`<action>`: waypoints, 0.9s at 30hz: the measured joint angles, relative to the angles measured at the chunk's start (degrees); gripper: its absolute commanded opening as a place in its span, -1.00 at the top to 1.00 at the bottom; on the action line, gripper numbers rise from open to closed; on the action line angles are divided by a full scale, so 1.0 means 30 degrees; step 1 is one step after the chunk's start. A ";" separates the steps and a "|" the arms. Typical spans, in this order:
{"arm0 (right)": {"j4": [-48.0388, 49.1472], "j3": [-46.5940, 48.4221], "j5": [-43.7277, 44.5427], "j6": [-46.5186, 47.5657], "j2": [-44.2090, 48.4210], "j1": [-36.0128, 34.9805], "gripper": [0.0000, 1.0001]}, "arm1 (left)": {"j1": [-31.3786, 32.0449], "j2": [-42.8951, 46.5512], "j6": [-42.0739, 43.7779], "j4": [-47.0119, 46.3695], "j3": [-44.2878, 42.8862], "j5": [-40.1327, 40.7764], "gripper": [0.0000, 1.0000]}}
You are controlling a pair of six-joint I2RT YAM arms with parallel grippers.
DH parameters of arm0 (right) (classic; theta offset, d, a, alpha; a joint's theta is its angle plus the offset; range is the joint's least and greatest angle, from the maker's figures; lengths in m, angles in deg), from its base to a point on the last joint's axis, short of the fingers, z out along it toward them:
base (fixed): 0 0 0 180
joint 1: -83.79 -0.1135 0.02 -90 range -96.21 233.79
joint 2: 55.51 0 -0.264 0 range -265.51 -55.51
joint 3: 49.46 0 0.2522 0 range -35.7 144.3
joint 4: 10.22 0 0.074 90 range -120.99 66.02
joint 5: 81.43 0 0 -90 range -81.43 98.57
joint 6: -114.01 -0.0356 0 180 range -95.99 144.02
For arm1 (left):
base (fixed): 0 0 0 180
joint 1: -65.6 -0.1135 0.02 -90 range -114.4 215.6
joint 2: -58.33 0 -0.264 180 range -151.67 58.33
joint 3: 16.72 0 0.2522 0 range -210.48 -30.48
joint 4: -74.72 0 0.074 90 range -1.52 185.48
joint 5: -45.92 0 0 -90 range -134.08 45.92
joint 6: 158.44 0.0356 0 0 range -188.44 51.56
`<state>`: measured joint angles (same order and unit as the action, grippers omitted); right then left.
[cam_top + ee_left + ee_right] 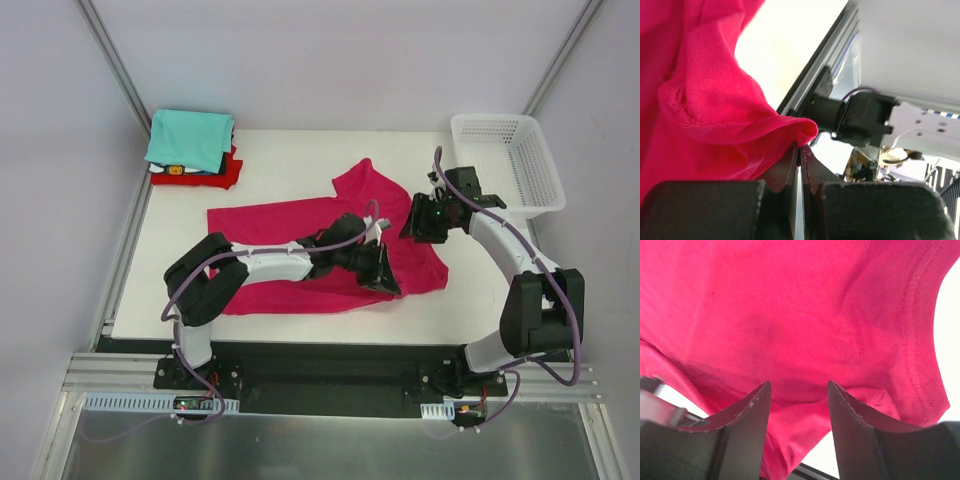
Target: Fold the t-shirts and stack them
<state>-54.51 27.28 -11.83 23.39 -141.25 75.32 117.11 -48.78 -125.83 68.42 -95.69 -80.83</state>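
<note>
– Where is the pink shirt (285, 235) found?

– It is spread across the middle of the table (290, 165), rumpled, with one corner drawn up toward the far side. Both arms are reached over its right half.

– How is the left gripper (801, 148) seen?

– It is clamped tight. In the left wrist view a fold of the pink shirt's edge is pinched at the fingertips, and the cloth is bunched above them. From above, this gripper is placed near the shirt's near right edge.

– And the right gripper (799, 390)?

– Its jaws are held apart. In the right wrist view pink cloth and some white table top are seen beyond and between the fingers; nothing is gripped. From above, it is set over the shirt's right edge, just beyond the left gripper.

– What else is laid out?

– A stack (195, 155) of folded shirts is kept at the far left corner, a little apart from the pink shirt: a teal shirt (188, 136) on top, a red shirt (228, 174) at the bottom, dark cloth between. A white basket (490, 117) is set at the far right corner.
</note>
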 measured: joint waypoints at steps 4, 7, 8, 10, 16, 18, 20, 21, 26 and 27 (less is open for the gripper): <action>-0.0138 0.0000 -0.0022 0.0000 0.0109 0.0007 -0.04 | 0.1785 -0.0015 -0.0219 0.0648 0.0852 0.0423 1.00; -0.0204 -0.0015 -0.0029 0.0007 0.0233 0.0007 -0.04 | 0.2193 -0.0051 -0.0423 0.0962 0.1151 0.0503 1.00; -0.0226 -0.0015 -0.0044 0.0007 0.0255 0.0007 -0.04 | 0.2208 -0.0066 -0.0481 0.1027 0.1180 0.0590 1.00; -0.0284 -0.0015 -0.0109 0.0007 0.0284 0.0007 -0.04 | 0.2178 -0.0080 -0.0503 0.1086 0.1188 0.0721 1.00; -0.0495 -0.0022 -0.0750 0.0007 0.0284 0.0007 -0.04 | 0.2135 -0.0255 -0.0423 0.1137 0.1268 0.0860 1.00; -0.0466 -0.0168 -0.1049 0.0000 0.0321 -0.0015 -0.04 | 0.2135 -0.0255 -0.0131 0.1290 0.1428 0.0984 1.00; -0.0233 -0.0707 -0.1472 -0.0117 0.0503 -0.0102 -0.04 | 0.2135 -0.0219 0.0226 0.1880 0.1588 0.1304 1.00; -0.0051 -0.1180 -0.1683 -0.0211 0.0670 -0.0175 -0.03 | 0.2120 -0.0182 0.0452 0.2215 0.1676 0.1479 1.00; 0.0146 -0.3257 -0.2084 -0.0794 0.1639 -0.1290 -0.01 | 0.1661 0.0386 0.1188 0.3366 0.2317 0.1938 1.00; 0.0160 -0.3468 -0.2142 -0.0852 0.1843 -0.1472 -0.01 | 0.1530 0.0525 0.1362 0.3577 0.2382 0.1960 1.00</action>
<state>-54.03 16.88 -18.26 20.83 -135.72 70.90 121.70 -47.21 -121.74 79.16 -88.54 -74.95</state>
